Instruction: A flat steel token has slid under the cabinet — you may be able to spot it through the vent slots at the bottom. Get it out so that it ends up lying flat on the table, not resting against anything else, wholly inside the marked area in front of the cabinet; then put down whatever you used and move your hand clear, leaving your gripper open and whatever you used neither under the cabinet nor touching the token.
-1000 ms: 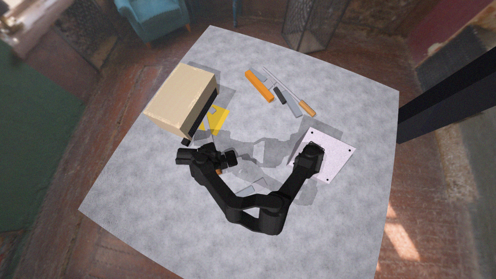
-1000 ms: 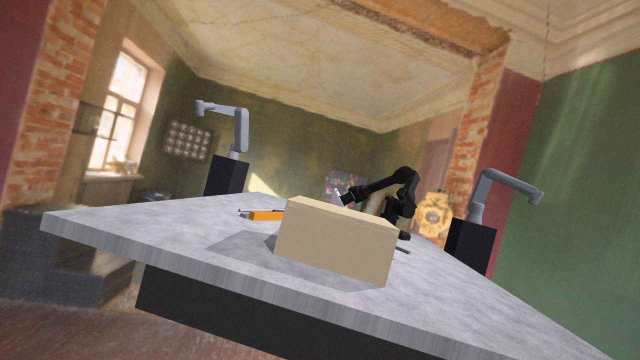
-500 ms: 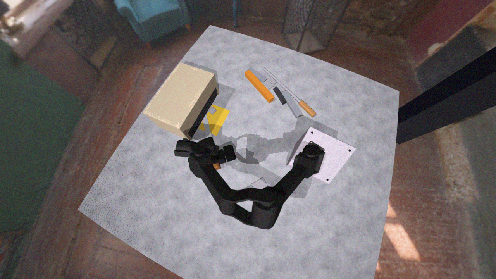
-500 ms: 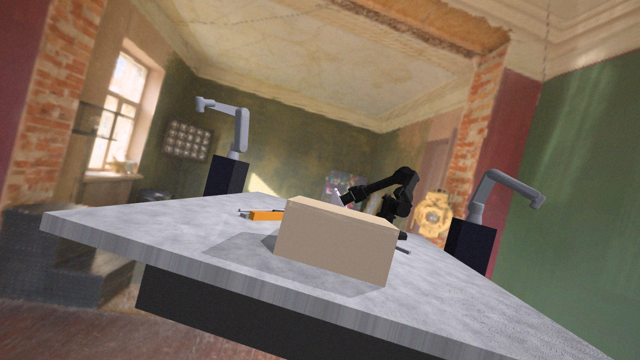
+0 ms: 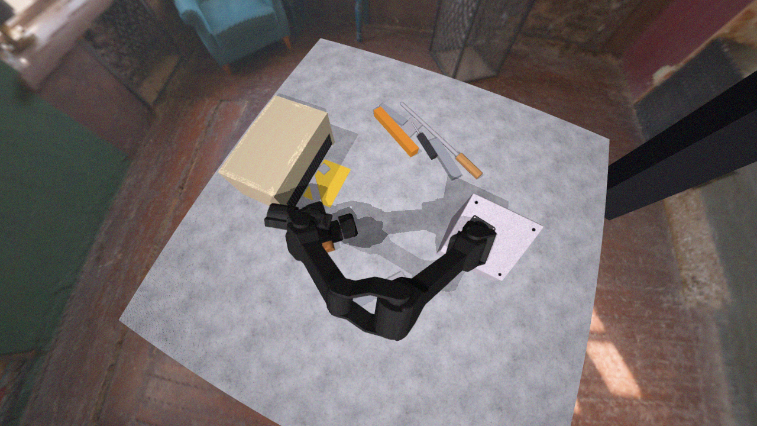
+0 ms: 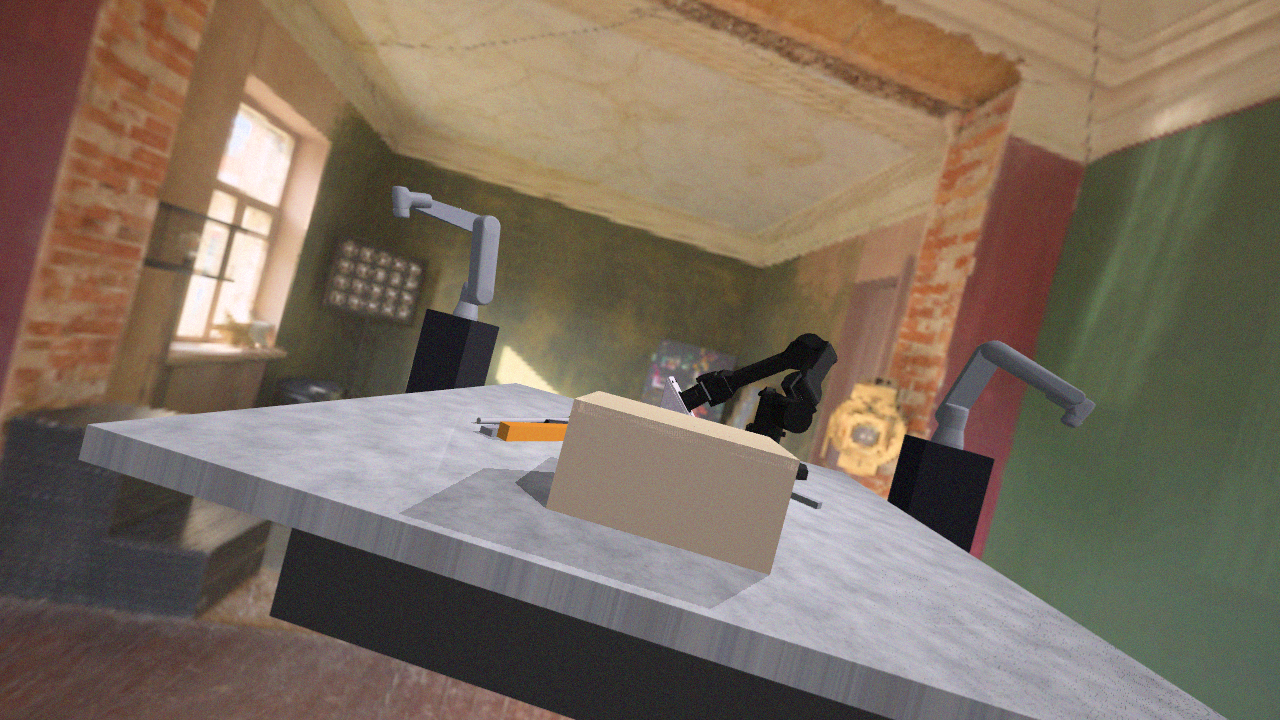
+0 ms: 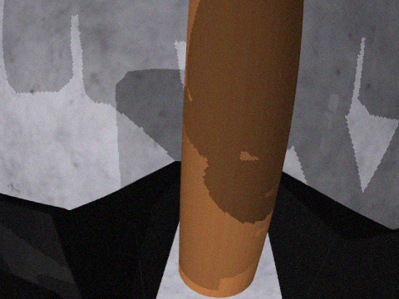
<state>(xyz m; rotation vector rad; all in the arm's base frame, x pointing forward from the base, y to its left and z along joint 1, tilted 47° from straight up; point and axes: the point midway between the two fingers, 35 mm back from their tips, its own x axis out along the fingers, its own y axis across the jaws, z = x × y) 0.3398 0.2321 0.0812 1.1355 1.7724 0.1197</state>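
The beige cabinet (image 5: 275, 145) (image 6: 671, 474) stands at the table's left, with its dark vent slots (image 5: 313, 167) facing the yellow marked area (image 5: 338, 177). A small grey square, the steel token (image 5: 323, 168), lies on the yellow area close to the slots. My gripper (image 5: 330, 239) (image 6: 696, 394) (image 7: 225, 176) is shut on the orange handle (image 5: 329, 246) (image 7: 238, 116) of a long tool and hovers just in front of the marked area. The handle fills the middle of the wrist view. The tool's far end is hidden under the cabinet.
Spare tools lie at the back of the table: an orange bar (image 5: 395, 131) (image 6: 532, 430), a black piece (image 5: 427, 145), a grey bar (image 5: 449, 164) and a thin rod with an orange handle (image 5: 469, 165). The arm's white base plate (image 5: 510, 233) is on the right.
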